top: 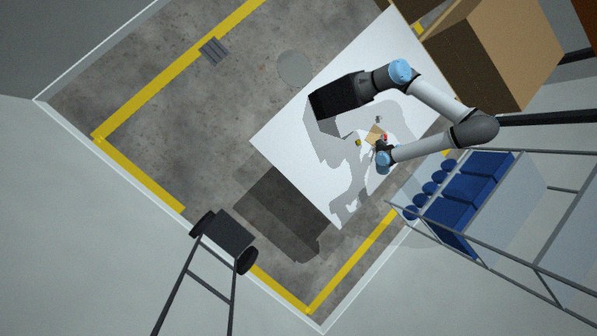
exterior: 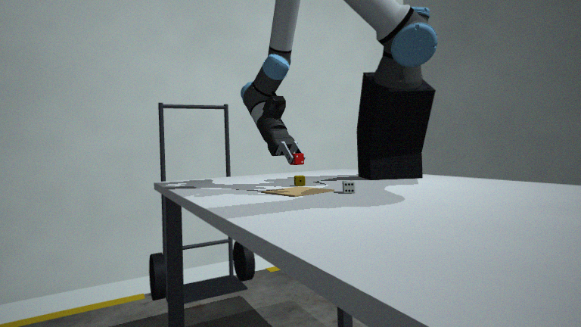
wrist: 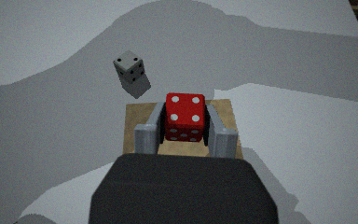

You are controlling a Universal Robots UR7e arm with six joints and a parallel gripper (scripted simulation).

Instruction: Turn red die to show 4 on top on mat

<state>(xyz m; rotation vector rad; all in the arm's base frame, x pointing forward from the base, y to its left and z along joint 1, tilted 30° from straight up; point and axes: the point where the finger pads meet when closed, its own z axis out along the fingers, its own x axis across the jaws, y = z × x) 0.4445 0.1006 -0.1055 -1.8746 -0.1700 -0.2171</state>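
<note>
My gripper [wrist: 184,115] [exterior: 295,157] [top: 383,139] is shut on the red die [wrist: 185,116] [exterior: 299,158] [top: 385,137] and holds it tilted in the air above the tan mat [wrist: 135,121] [exterior: 295,191] [top: 374,133]. In the wrist view the die's upper face shows four pips. The white die [wrist: 129,66] [exterior: 348,186] [top: 378,117] lies on the table beyond the mat. The yellow die [exterior: 299,180] [top: 358,141] lies on the table beside the mat; it is out of the wrist view.
The white table [exterior: 428,238] [top: 286,147] carries the arm's black base [exterior: 394,130] [top: 334,96] behind the dice. A hand truck [exterior: 192,203] stands past the table's left edge. Boxes [top: 493,41] and a rack with blue bins [top: 466,191] stand off the table.
</note>
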